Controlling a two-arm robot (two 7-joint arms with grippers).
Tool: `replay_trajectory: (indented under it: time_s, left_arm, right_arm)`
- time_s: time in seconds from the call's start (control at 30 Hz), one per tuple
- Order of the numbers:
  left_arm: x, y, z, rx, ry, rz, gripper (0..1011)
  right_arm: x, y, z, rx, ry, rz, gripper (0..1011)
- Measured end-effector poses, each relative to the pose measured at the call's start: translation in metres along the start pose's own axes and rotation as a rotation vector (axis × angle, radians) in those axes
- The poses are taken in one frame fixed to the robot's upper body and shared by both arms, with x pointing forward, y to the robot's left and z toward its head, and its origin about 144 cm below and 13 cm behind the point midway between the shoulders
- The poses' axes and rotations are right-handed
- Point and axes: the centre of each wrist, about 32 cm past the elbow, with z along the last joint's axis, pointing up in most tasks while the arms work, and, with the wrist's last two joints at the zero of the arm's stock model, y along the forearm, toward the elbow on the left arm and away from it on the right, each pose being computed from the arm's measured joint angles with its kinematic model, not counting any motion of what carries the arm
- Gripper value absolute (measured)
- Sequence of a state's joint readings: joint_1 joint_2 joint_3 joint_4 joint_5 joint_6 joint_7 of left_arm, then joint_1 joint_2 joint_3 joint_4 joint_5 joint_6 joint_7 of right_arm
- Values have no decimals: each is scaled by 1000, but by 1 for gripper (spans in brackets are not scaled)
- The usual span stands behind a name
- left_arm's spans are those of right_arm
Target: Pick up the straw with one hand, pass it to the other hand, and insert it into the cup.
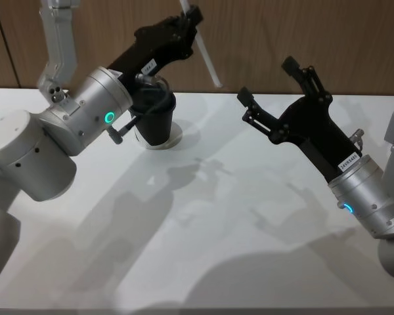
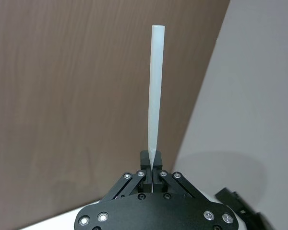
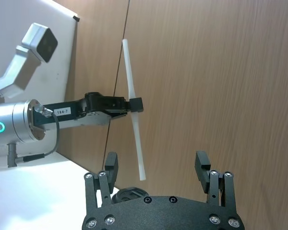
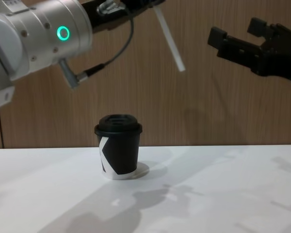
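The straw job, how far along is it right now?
Pickup and handover look done: the thin translucent-white plastic straw is clamped in the left gripper, the green-ringed one, held high above the table. The right gripper hangs open and empty beside it. Insertion is left: the small black paper cup with its domed lid stands on the white table, no straw in it.

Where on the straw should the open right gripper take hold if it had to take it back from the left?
Probably the lower free length of the straw, below the left gripper, which is clamped near its middle. The right gripper is open beside that end, so coming in sideways across the thin tube looks best.
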State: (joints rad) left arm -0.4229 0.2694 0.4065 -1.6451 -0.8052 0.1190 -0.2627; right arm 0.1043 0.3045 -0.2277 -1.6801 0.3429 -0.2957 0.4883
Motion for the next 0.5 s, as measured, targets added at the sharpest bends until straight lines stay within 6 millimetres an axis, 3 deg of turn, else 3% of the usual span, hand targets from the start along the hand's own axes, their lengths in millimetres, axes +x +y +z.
replay_trajectory:
  time_s: [0.5]
  left_arm:
    - [-6,19,14,37,-312,127,13]
  right_arm:
    - [0,0,0,0,0,0,1001]
